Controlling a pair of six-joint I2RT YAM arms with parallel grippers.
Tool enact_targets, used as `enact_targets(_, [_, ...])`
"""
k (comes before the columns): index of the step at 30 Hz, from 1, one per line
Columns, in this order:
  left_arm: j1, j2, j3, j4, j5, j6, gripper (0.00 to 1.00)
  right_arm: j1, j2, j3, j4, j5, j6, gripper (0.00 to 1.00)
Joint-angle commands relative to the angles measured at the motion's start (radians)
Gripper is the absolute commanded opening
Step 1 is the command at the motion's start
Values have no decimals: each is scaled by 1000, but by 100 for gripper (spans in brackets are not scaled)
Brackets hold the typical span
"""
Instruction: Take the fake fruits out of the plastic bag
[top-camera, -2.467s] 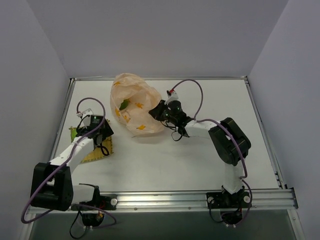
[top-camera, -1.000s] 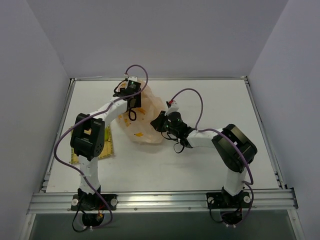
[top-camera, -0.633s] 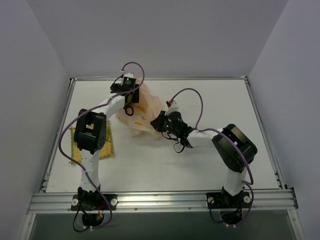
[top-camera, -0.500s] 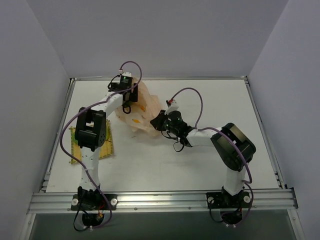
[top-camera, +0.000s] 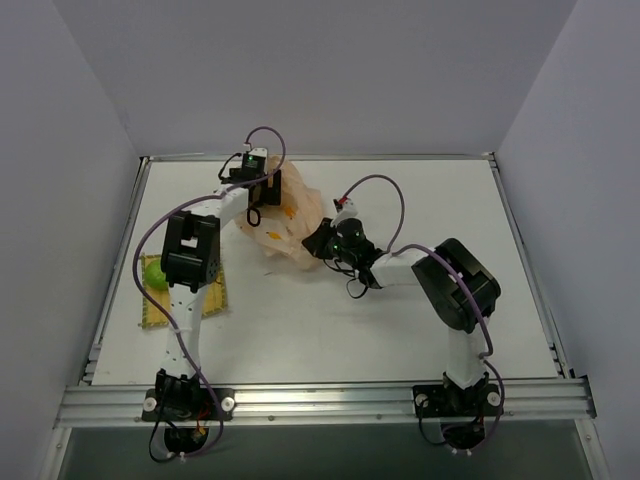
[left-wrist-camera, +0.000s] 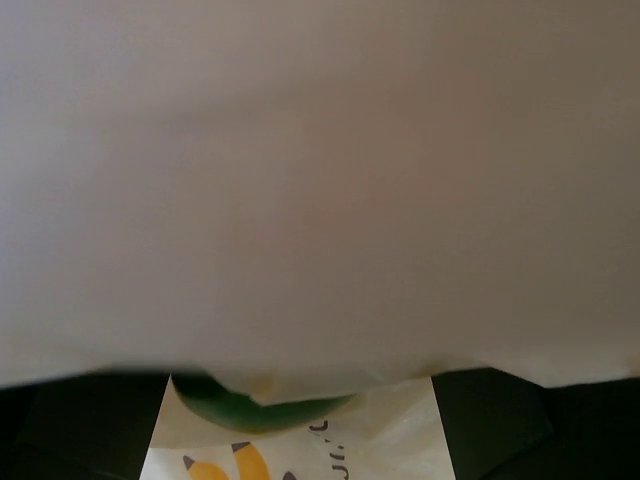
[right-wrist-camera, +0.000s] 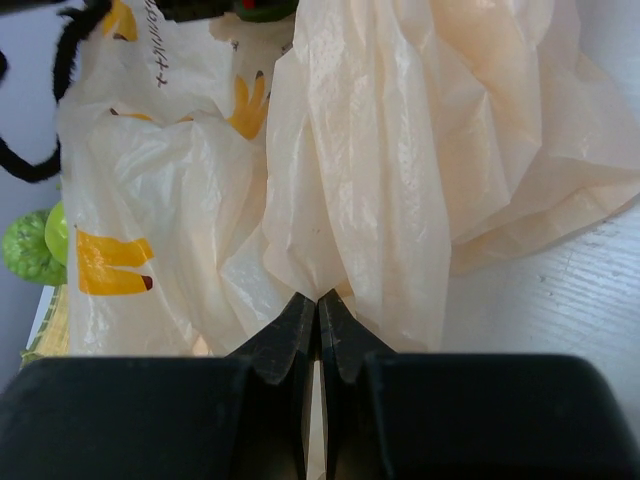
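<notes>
1. As the overhead camera looks down on the table (top-camera: 400, 330), the bag (top-camera: 290, 215) lies crumpled at the far side, a little left of centre. The left gripper (top-camera: 258, 195) reaches down into the bag's far left part, and this view does not show how its jaws stand. The right gripper (top-camera: 318, 240) meets the bag at its near right edge. A green fruit (top-camera: 155, 272) sits on the yellow mat (top-camera: 148, 308) at the left, well apart from the bag and just beside the left arm.

2. Most of the left wrist view is filled by blurred pale film of the bag. A dark green fruit (left-wrist-camera: 262, 408) shows at the lower edge, its top covered by the film. A yellow printed mark (left-wrist-camera: 225, 465) lies just below it. The dark fingers (left-wrist-camera: 80, 430) stand in the two lower corners, well apart, so the jaws are spread wide. Whether they touch this fruit cannot be told.

3. The right wrist view shows its two fingers (right-wrist-camera: 290, 330) pressed together, pinching a fold of the bag. The bag rises in creases beyond them. At the left edge the green fruit shows bumpy, with a paler rounded green shape touching it. Both lie outside the bag, and a corner of the mat is just below them. A black cable (right-wrist-camera: 40, 150) curls above them.
</notes>
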Motion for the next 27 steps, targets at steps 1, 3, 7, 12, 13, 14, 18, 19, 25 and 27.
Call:
enact_targets(1, [8, 7, 42, 25, 45, -24, 97, -13, 19, 36, 66, -22, 7, 0])
enact_targets(3, [5, 16, 47, 36, 57, -36, 97, -19, 22, 35, 76, -30, 15, 0])
enact_targets(7, [5, 13, 39, 60, 56, -53, 76, -28, 13, 32, 77, -31, 16, 0])
enact_targets(12, [3, -98, -77, 117, 65, -80, 34, -40, -4, 22, 77, -31, 13, 0])
enact_targets(13, [0, -125, -105, 129, 65, -86, 32, -40, -4, 24, 77, -33, 13, 0])
enact_targets(14, [-1, -152, -132, 158, 65, -96, 28, -40, -4, 24, 77, -31, 15, 0])
enact_targets(18, [-14, -310, -266, 204, 117, -166, 25, -42, 0, 35, 70, -11, 13, 0])
enact_targets(19, [-17, -335, -312, 221, 123, -175, 24, -44, 3, 48, 64, -10, 12, 0])
enact_targets(25, [-37, -505, -472, 226, 205, -263, 23, -47, 4, 78, 35, 5, 4, 0])
enact_targets(27, [-37, -551, -531, 221, 241, -296, 23, -47, -7, 79, 34, 12, 4, 0])
